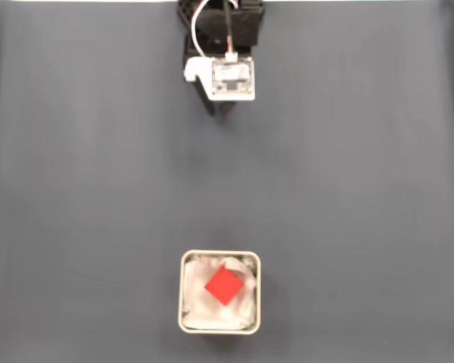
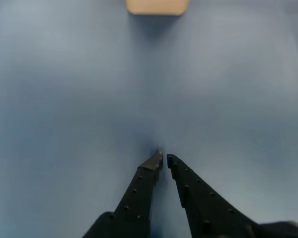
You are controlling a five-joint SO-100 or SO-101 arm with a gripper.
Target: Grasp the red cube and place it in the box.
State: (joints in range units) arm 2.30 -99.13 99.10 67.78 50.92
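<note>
Red cube (image 1: 224, 285): lies tilted on the white lining inside the tin box (image 1: 183, 291).
Gripper (image 2: 165, 159): well apart from the box, fingertips nearly together, holding nothing.

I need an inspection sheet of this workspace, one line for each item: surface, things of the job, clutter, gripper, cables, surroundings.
Surface: dark grey cloth, faint creases at its left and right sides; it looks blue in the wrist view.
Things of the job: the red cube lies inside the box, turned cornerwise on the white lining; the box edge shows at the top of the wrist view.
Clutter: nothing seen.
Gripper: the gripper is far from the box, low over bare cloth; its black fingers nearly meet at the tips and hold nothing.
Cables: white wires loop to the small board on the arm.
Surroundings: a pale strip along the fixed view's top edge; nothing else seen.
</note>
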